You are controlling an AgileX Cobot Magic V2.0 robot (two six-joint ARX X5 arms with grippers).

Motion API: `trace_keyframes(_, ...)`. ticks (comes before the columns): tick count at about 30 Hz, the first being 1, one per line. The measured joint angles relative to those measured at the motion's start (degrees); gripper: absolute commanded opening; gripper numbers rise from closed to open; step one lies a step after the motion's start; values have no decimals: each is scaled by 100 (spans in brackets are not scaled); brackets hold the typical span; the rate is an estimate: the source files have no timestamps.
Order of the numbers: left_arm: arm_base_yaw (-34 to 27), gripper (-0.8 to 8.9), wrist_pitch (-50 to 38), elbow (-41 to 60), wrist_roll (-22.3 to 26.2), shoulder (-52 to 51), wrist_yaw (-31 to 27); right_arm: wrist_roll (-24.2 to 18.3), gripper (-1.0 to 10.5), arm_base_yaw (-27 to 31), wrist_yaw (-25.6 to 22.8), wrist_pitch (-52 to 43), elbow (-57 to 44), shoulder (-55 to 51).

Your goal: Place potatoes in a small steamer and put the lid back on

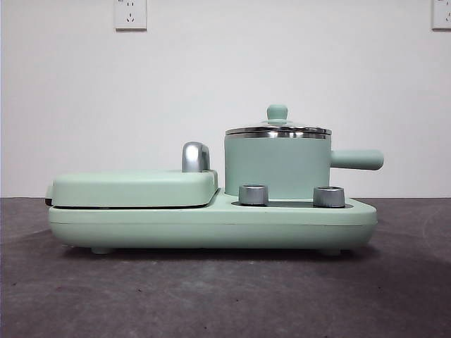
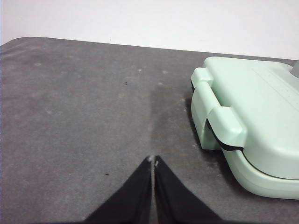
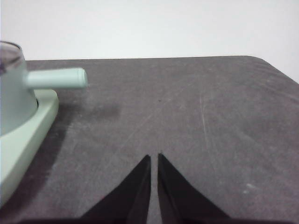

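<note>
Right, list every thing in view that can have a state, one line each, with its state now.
lid: on the small steamer, closed.
small steamer: upright on the cooker base, handle out to the side.
griddle cover: shut flat.
two knobs: on the base front; setting not readable.
left gripper: shut, empty, over the table near the griddle end.
right gripper: shut, empty, over the table near the steamer's handle.
potato: not in view.

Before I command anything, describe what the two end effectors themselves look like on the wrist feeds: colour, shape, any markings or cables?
Both look alike. The left end effector shows two plain matte black jaws, wide at the base and tapering to pointed tips, with slight pale scuffing at the tips. The right end effector has the same black tapered pair. No cables, labels or markings are visible; the arms behind them are out of view.
</note>
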State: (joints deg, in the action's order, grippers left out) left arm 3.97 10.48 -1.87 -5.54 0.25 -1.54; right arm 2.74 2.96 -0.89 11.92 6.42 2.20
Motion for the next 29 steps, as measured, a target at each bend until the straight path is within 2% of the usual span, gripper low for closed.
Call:
trace_keyframes(6,0,6,0,0,0,0,0,0,22,-28,81,-267,-535,-190)
trace_keyframes(29,0,6,0,0,0,0,0,-105,22,-114,131,-238,-549,-188)
